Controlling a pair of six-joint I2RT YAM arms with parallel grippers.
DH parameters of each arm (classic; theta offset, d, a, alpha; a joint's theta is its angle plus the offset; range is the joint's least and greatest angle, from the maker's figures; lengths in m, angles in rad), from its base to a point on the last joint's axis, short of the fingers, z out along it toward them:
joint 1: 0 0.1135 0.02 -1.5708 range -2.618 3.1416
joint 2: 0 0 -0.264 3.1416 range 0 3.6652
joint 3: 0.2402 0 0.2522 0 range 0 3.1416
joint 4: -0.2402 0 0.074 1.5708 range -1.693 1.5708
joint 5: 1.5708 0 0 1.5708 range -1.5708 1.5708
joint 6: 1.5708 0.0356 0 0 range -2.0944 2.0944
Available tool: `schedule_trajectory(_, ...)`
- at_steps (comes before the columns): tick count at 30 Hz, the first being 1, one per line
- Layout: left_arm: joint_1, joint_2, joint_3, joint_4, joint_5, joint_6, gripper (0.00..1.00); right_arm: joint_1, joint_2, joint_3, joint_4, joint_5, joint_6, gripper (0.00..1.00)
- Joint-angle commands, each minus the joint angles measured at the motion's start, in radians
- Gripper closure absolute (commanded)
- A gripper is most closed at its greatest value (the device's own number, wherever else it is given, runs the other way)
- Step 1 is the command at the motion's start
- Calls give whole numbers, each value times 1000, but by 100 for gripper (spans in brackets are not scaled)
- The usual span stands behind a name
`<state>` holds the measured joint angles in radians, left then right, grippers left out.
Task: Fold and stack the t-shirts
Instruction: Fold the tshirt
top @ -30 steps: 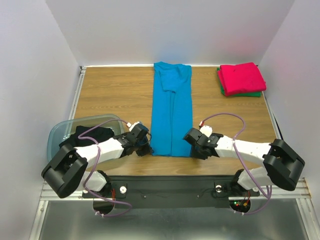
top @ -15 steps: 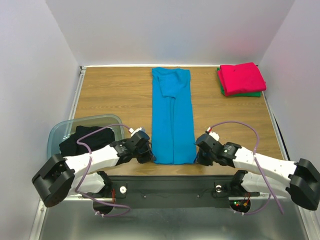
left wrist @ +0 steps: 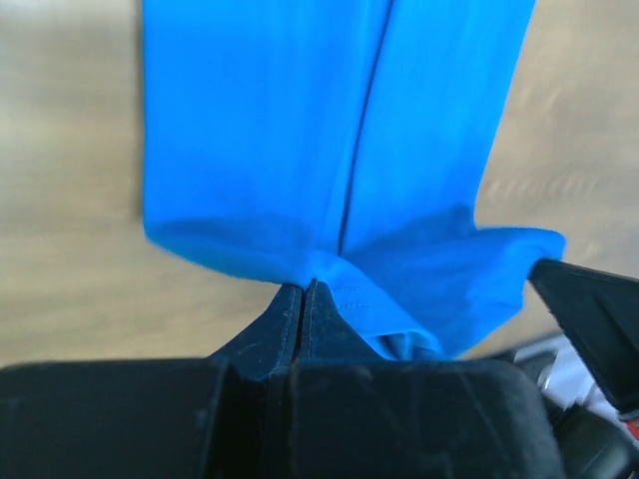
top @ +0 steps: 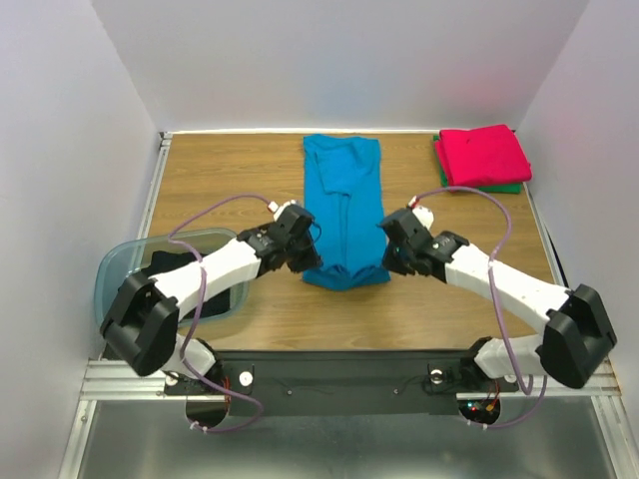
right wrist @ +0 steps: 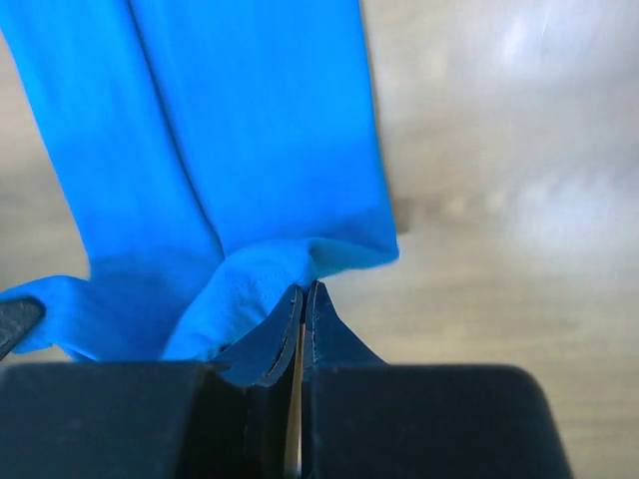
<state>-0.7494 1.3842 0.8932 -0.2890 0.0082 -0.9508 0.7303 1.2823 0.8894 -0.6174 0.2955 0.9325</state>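
Down the middle of the table (top: 220, 180) the bright blue shirt (top: 344, 190) lies as a long folded strip, its near end bunched up. There the left gripper (top: 308, 254) and right gripper (top: 389, 254) each pinch a corner, fingers pressed together. Far right, the red-pink shirt (top: 484, 155) sits on the green shirt (top: 504, 188). The black shirt (top: 170, 271), partly hidden, seems to lie in the bin (top: 110, 274).

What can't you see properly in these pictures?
- Top view: the green shirt is mostly under the red-pink shirt; only an edge shows.
- Top view: the left arm covers part of the black shirt in the bin.
- Wrist views: the blue shirt runs off the top edge, and the shut left gripper and right gripper hide the cloth they pinch.
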Motion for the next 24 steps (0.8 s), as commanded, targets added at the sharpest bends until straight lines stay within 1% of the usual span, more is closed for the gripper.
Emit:
schedule_trajectory(1,71,64,140,-41,-24,118,100,-74,66,121,39,73,-135,100)
schedule_trajectory(3,91,108,218,-48,-37,136,100,-118,125,180,86,51,-175,99)
schedule_trajectory(5,117,160,295,-55,-50,167,100,-164,196,236,129,-5,-199,100)
schedule_trajectory(8,153,220,374,-70,-54,196,100,-193,264,298,153,-30,-216,99)
schedule_trajectory(9,163,261,418,-76,-59,211,100,-210,306,339,160,-38,-231,100)
schedule_trajectory(12,189,334,498,-93,-63,231,100,-233,365,429,171,-44,-262,100)
schedule_trajectory(16,206,404,584,-114,-117,247,100,-264,448,520,174,-55,-293,100)
schedule_trajectory(24,257,539,723,-124,-106,288,100,-311,571,637,173,-76,-322,100)
